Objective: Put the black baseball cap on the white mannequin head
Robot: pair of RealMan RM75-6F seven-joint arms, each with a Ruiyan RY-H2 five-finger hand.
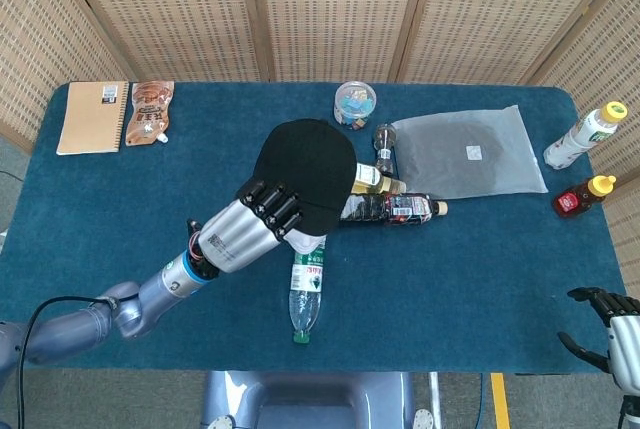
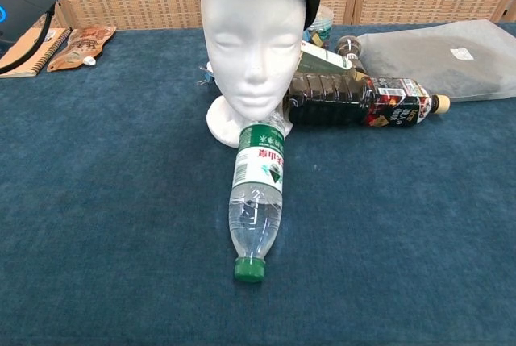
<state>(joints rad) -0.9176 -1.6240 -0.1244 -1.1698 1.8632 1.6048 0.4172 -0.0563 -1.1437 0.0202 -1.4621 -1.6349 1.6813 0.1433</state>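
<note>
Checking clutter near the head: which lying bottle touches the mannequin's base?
The clear water bottle with green cap and label; its bottom meets the white mannequin head, while the dark-liquid bottle lies beside it.

The head view looks steeply down from above the near edge, taking in the whole blue table. The chest view sits low and close, facing level across it — both share the mannequin head and clear bottle.

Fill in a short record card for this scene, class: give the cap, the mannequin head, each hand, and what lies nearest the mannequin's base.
cap: black baseball cap sits over the top of the white mannequin head
left hand: left hand grips the cap's edge
right hand: right hand at the table's near right corner, holding nothing
nearest base: clear water bottle lying on its side, green cap toward the camera
behind: dark drink bottle lying down
</note>
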